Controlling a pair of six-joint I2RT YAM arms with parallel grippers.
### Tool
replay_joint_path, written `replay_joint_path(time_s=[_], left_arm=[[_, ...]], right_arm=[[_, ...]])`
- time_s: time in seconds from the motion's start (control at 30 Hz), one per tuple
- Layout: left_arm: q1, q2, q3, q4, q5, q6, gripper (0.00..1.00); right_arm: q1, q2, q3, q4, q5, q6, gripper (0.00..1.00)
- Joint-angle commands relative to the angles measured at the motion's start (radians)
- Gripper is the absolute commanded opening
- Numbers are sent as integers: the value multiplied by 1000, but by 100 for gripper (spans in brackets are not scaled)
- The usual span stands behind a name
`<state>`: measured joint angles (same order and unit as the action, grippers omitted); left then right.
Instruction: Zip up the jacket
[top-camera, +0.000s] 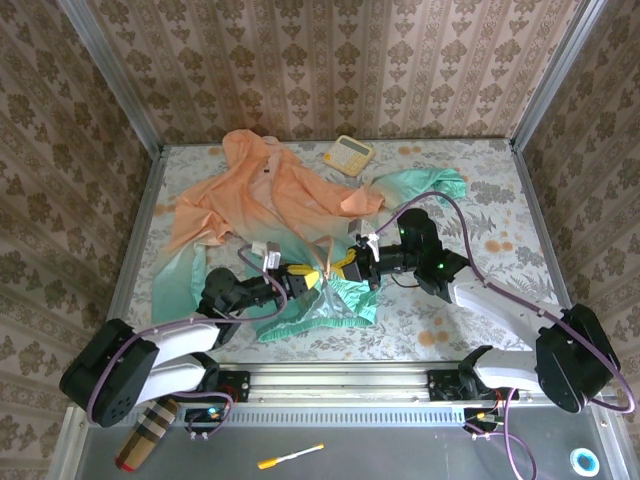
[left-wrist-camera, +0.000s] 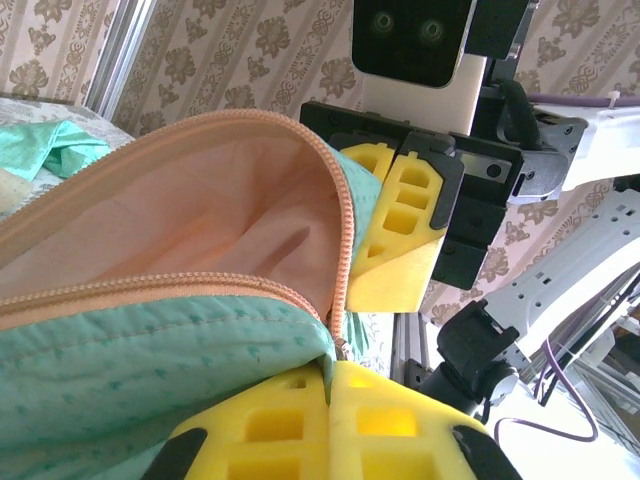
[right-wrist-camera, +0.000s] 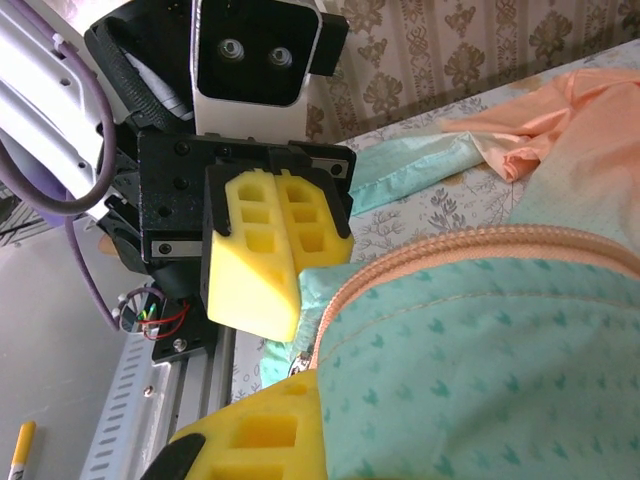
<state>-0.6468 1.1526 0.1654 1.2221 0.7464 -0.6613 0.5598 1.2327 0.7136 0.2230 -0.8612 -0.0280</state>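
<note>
Hem grip at the zipper's foot, zip not yet run.
Left end effector (top-camera: 306, 277) is pinched closed on the jacket (top-camera: 270, 195), spread across the desk (top-camera: 480, 200). The right end effector (top-camera: 345, 265) clamps the hem (top-camera: 330, 315) just beside it. Next, probably: anchor the hem and draw the zipper (left-wrist-camera: 345, 230) toward the collar.

1 jacket (top-camera: 270, 195), 1 calculator (top-camera: 348, 153), 1 marker (top-camera: 290, 457)

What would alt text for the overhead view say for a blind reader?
A robot's left hand and right hand meet, both pinching the teal bottom edge of a jacket spread on a table. A yellow calculator sits past its peach top.
</note>
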Motion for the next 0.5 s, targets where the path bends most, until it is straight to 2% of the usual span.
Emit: replay_joint_path(time_s=[0.0, 0.47], left_arm=[[-10, -23, -18, 38, -1, -16, 0], [-34, -34, -18, -3, -25, 1, 0]], right_arm=[[-3, -31, -9, 43, 39, 6, 0], [0, -33, -35, 127, 67, 57, 0]])
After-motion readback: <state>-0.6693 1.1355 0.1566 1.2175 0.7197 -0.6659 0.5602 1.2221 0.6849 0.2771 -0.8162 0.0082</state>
